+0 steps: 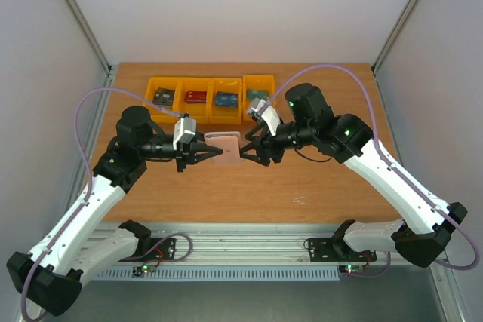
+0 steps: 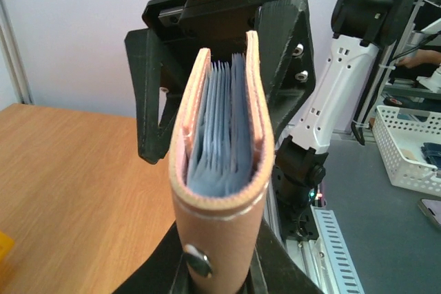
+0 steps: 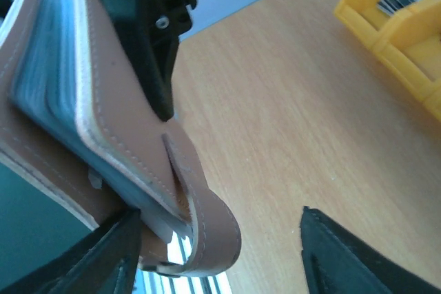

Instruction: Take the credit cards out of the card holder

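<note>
Pinkish leather formed the outer side of the card holder (image 1: 225,148), which was held in the air above the middle of the wooden table (image 1: 317,179), between the two arms and clear of the surface.

1. Left gripper (image 1: 202,151): narrow, clamped on the holder's near end. In the left wrist view the fingers pinched the leather from both sides just beside the metal snap stud (image 2: 198,261).
2. Right gripper (image 1: 247,150): jaws spread wide and facing the left gripper across the holder. In the right wrist view the fingers (image 3: 344,253) stood well apart. One lay against or just beside the holder's outer face; the other was clear of it, with bare table visible between them.
3. Card holder: presented edge-on to the left wrist camera and slightly parted. Blue-grey inner leaves were packed between the two leather sides. A leather closure tab (image 3: 207,228) curled loose at the lower edge.
4. Credit cards: it could not be told whether any of the thin edges among the leaves were cards.
5. Orange bins (image 1: 211,99): four in a row along the far edge of the table, well apart from both grippers, each with a small item inside.
</note>
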Available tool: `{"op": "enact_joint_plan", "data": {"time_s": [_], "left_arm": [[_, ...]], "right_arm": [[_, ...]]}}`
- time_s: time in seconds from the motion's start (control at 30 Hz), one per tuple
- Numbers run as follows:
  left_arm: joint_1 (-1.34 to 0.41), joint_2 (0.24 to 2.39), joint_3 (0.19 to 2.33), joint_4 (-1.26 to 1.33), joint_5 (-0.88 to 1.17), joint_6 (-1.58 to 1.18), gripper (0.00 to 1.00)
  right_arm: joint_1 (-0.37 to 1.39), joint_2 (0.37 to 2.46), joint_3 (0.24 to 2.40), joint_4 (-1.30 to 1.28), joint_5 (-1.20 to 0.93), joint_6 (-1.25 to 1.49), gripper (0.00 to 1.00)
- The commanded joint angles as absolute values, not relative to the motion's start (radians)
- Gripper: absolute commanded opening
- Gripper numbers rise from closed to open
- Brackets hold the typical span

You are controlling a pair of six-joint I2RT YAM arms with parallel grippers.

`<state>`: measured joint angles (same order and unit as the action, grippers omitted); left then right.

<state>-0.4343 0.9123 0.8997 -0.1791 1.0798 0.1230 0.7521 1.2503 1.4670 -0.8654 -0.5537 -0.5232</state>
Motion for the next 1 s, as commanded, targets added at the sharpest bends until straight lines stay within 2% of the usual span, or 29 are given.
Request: {"op": "enact_joint_plan", "data": {"time_s": [0.0, 0.03, 0.1, 0.27, 0.33, 0.4, 0.47, 0.5, 0.53, 0.67, 0.8, 0.87, 0.97], "left_arm": [[-0.440, 0.914, 0.922, -0.170, 1.141, 0.145, 0.00], [-0.440, 0.913, 0.922, -0.173, 1.152, 0.147, 0.00], [-0.440, 0.913, 0.923, -0.178, 1.184, 0.160, 0.00], [-0.442, 0.902, 0.907, -0.194, 1.219, 0.182, 0.01], [-0.443, 0.897, 0.900, -0.186, 1.233, 0.183, 0.01], [-0.443, 0.889, 0.894, -0.183, 1.240, 0.185, 0.01], [-0.444, 0.875, 0.881, -0.173, 1.235, 0.178, 0.02], [-0.443, 0.869, 0.874, -0.163, 1.222, 0.160, 0.06], [-0.443, 0.862, 0.864, -0.149, 1.197, 0.144, 0.20], [-0.443, 0.838, 0.828, -0.085, 0.929, 0.009, 0.97], [-0.443, 0.823, 0.805, -0.060, 0.567, -0.078, 0.99], [-0.443, 0.821, 0.802, -0.074, 0.530, -0.066, 0.99], [-0.443, 0.804, 0.797, -0.097, 0.578, -0.035, 0.99]], "right_arm": [[0.769, 1.271, 1.506, -0.875, -0.677, -0.551, 0.69], [0.778, 1.272, 1.506, -0.863, -0.671, -0.547, 0.74], [0.809, 1.274, 1.511, -0.835, -0.646, -0.555, 0.74], [0.875, 1.294, 1.538, -0.788, -0.592, -0.565, 0.62], [0.885, 1.293, 1.526, -0.754, -0.595, -0.552, 0.48], [0.890, 1.288, 1.517, -0.732, -0.592, -0.535, 0.25], [0.890, 1.264, 1.485, -0.702, -0.564, -0.514, 0.07], [0.890, 1.246, 1.469, -0.684, -0.534, -0.498, 0.02], [0.890, 1.231, 1.455, -0.670, -0.493, -0.477, 0.01], [0.890, 1.209, 1.449, -0.673, -0.296, -0.367, 0.01], [0.900, 1.271, 1.506, -0.768, 0.082, -0.152, 0.01], [0.937, 1.317, 1.559, -0.835, 0.232, -0.095, 0.01], [1.034, 1.405, 1.687, -0.934, 0.445, -0.062, 0.01]]}}
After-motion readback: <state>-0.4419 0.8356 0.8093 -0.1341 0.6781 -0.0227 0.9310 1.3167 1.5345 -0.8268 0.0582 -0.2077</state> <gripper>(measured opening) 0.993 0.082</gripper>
